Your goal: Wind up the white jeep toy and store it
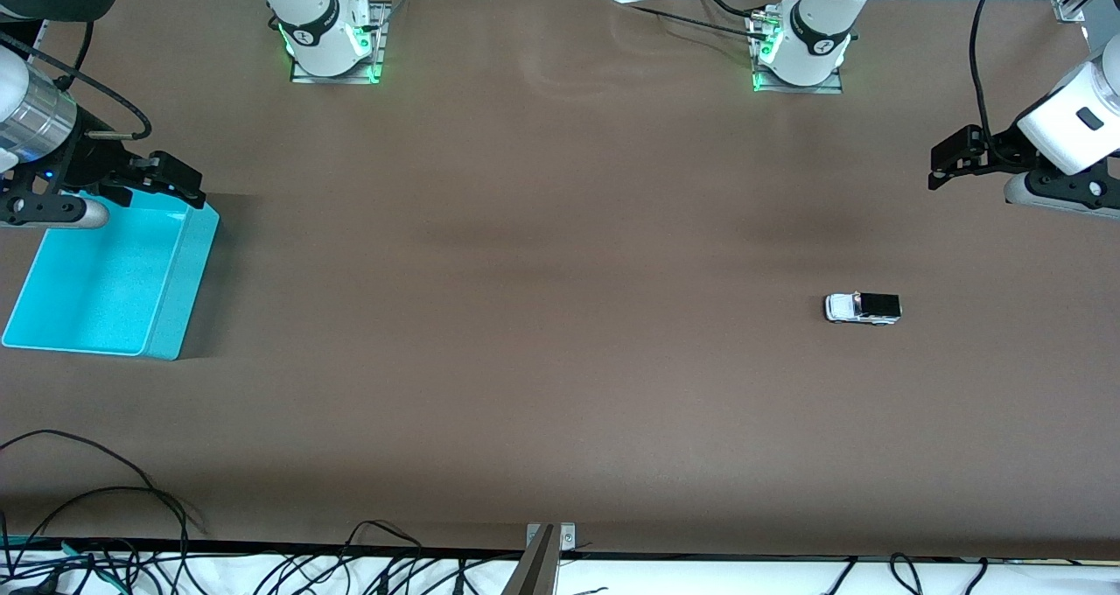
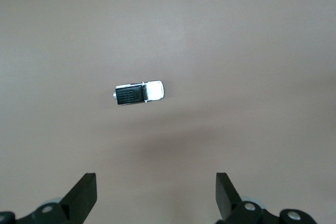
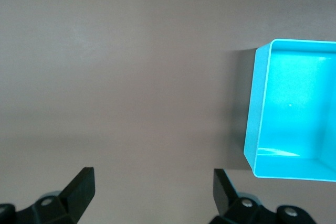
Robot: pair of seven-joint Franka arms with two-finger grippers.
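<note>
While both arms wait with pincers spread and empty, the white jeep toy [image 1: 862,308] lies on the desk [image 1: 560,359] toward the left arm's end, its long axis along the desk, white hood seemingly toward the turquoise bin [image 1: 179,302]. Left pincer [image 1: 941,171] hangs over bare desk; right pincer [image 1: 179,184] over the desk beside the bin.

Both arms are white w/ round shapes & black joint rings. Each base [image 1: 332,31] glows green at the bottom & has a small red knob on top. Right arm has a shiny silver band [image 1: 31,118] & a black cable. Grippers are black w/ flat pointy fingers [image 2: 81,195].
</note>
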